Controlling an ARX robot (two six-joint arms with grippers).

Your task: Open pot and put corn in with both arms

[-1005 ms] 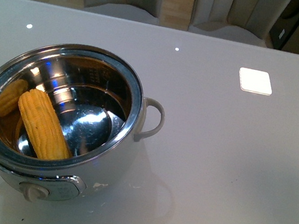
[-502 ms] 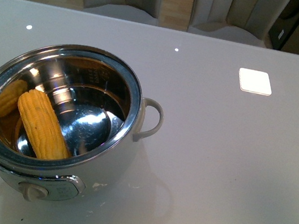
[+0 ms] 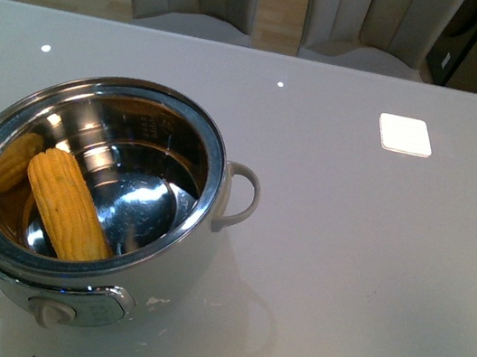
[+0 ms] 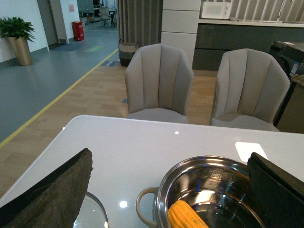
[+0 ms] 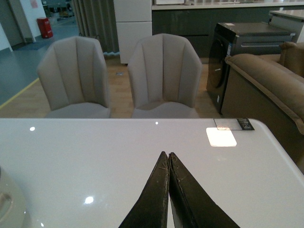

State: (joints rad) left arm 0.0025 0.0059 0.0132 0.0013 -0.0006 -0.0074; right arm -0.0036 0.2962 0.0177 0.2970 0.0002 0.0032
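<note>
Front view: the pot (image 3: 88, 199) is seen lidless at about 8 o'clock on the table (image 3: 368, 283), dial knob toward the camera. The corn (image 3: 67, 205) lies inside it, leaning against the steel wall at roughly 8 o'clock of the bowl; a yellow reflection is seen on the wall beside it. Neither arm is in the front view.

Left wrist view: the left gripper (image 4: 168, 190) is spread wide, nothing between the fingers, held above the pot rim. A round glass edge, possibly the lid (image 4: 92, 213), is noted at the lower border; identity uncertain.

Right wrist view: the right gripper (image 5: 168, 190) is pressed together, empty, over bare table.

Judgement: both steps appear done; what remains is retreat of the arms.

Against the earlier frames: pot and corn are rendered slightly lower in the front view; their relation is unchanged.
</note>
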